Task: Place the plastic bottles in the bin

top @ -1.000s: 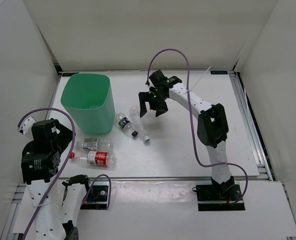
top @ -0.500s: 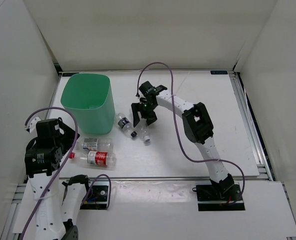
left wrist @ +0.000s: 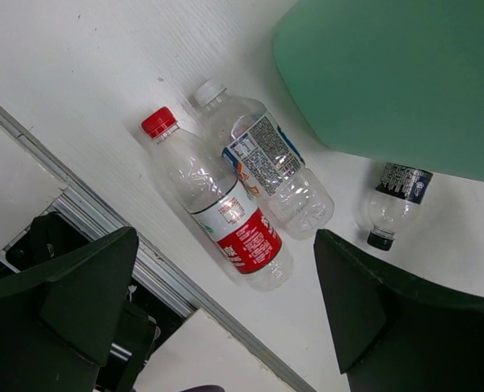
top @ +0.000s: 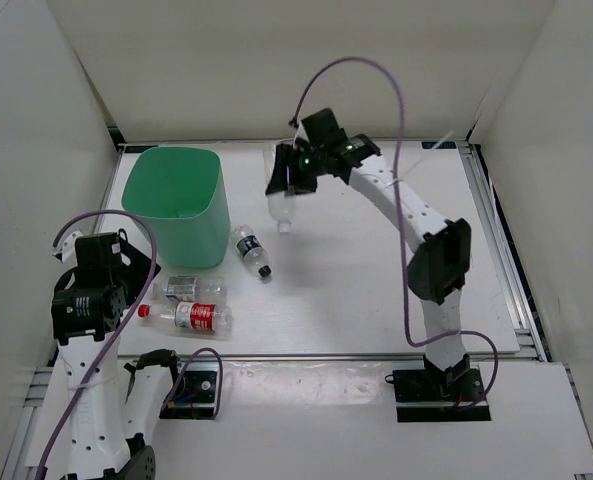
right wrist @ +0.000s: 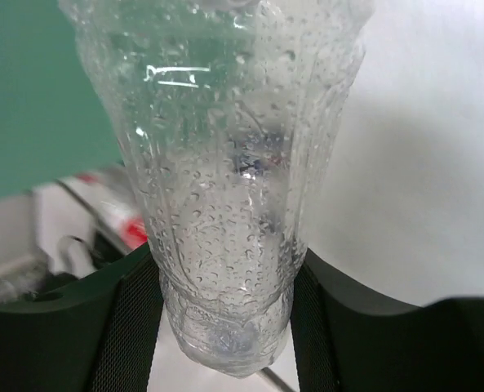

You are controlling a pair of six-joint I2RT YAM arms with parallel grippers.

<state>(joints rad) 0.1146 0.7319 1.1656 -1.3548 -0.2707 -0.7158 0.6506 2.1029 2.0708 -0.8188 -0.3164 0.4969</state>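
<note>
right pincer (top: 289, 180): pinching the plain bottle (top: 281, 200), one finger on each side of it
plain bottle: held up off the table (top: 376, 300), cap end towards 6 o'clock in the top view, droplets on the inside of its wall; at 3 o'clock of the bin (top: 191, 235), apart from its rim
bin: upright at 10 o'clock on the table
dark-labelled bottle (top: 253, 250): lying at 4 o'clock of the bin, just beside its base, cap towards 5 o'clock
pale-labelled bottle (left wrist: 266, 167): lying at 6 o'clock of the bin, near its base
red-labelled bottle (left wrist: 225, 220): lying alongside the pale-labelled bottle on its 6 o'clock side, touching it, red cap towards 9 o'clock
left pincer (left wrist: 225, 241): spread wide, nothing between its fingers, above the red-labelled and pale-labelled pair
</note>
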